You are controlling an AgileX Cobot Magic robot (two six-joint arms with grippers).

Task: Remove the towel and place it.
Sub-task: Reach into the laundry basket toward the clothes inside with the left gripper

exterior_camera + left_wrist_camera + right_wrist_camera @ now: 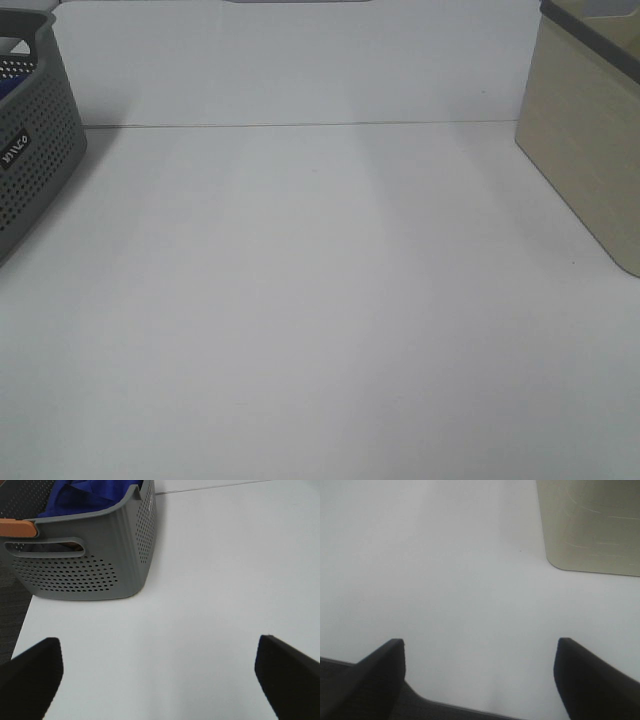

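Observation:
The royal-blue towel (92, 495) lies crumpled inside the grey perforated basket (90, 570); a sliver of it shows in the exterior view (8, 88) inside the basket (35, 150) at the far left. My left gripper (160, 680) is open and empty over the white table, a short way from the basket's near wall. My right gripper (480, 680) is open and empty above the table's edge. Neither gripper shows in the exterior view.
A beige box (590, 130) stands at the right of the white table (320, 300); it also shows in the right wrist view (590, 525). The basket has an orange handle grip (17, 528). Dark floor (10, 610) lies past the table's edge beside the basket.

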